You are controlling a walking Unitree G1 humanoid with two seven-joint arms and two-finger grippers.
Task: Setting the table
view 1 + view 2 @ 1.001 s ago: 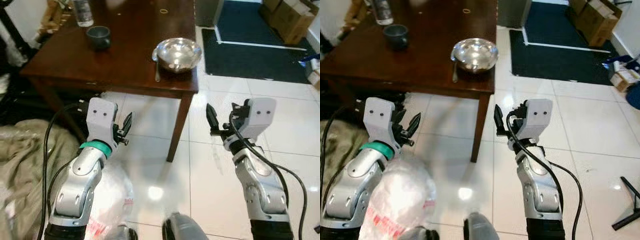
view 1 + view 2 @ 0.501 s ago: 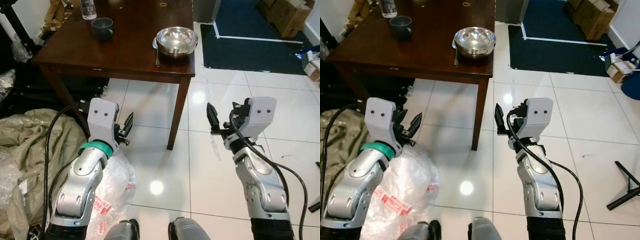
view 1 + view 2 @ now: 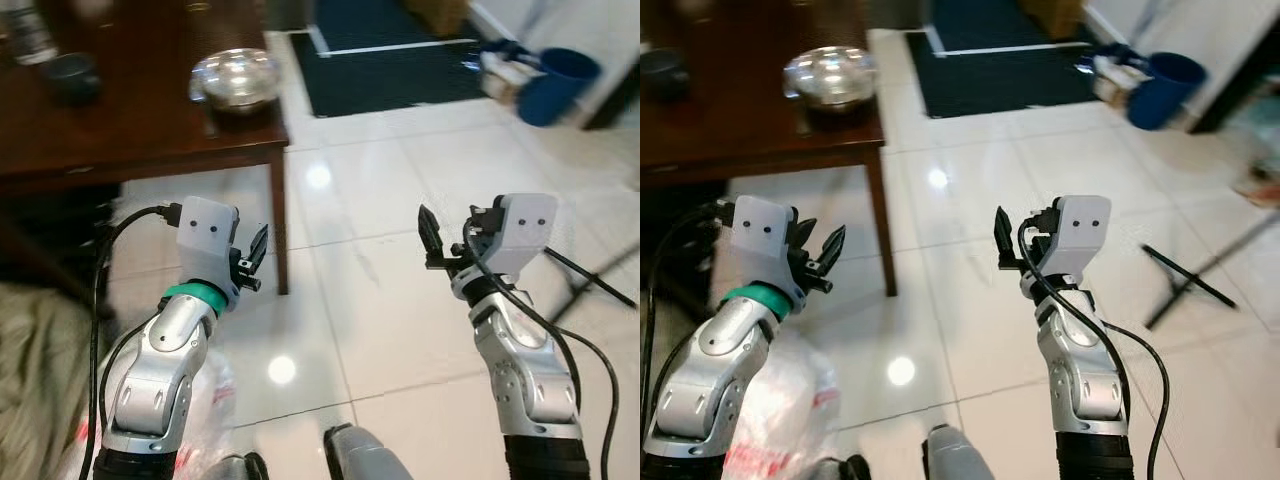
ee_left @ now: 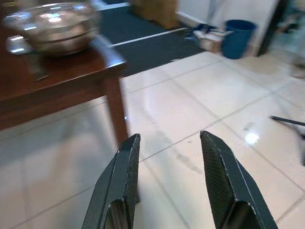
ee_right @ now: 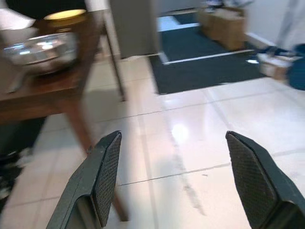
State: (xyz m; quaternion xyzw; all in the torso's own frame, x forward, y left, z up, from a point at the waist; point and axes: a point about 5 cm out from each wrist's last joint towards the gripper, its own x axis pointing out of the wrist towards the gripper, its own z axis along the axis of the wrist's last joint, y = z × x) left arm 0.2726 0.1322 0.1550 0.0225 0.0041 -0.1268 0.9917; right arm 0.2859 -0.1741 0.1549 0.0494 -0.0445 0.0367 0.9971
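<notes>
- Pincers first: we see our left pincer [image 3: 257, 258] raised in front of us over the white tiled floor [image 3: 400, 250], fingers apart with nothing between them.
- Our right pincer [image 3: 428, 240] is up at about the same height, well apart from the left; in its wrist view the two black fingers [image 5: 102, 176] stand wide apart and hold nothing.
- Off to our left stands the dark wooden surface [image 3: 130, 140], its corner leg [image 3: 279, 240] just beyond the left pincer.
- A metal bowl [image 3: 235, 78] sits on the surface near that corner, with what we take to be a spoon [image 3: 208, 115] lying beside it, though blur makes that hard to confirm.
- A dark cup [image 3: 68, 76] rests further back on the surface, well apart from the bowl.
- A dark blue mat [image 3: 385, 70] covers the floor past the surface.
- A blue bin [image 3: 557, 85] stands far off to our right, next to some small clutter we cannot make out.
- A clear plastic bag [image 3: 780, 410] lies on the floor under our left arm.
- A thin black bar [image 3: 1185, 285] lies on the tiles to the right.
</notes>
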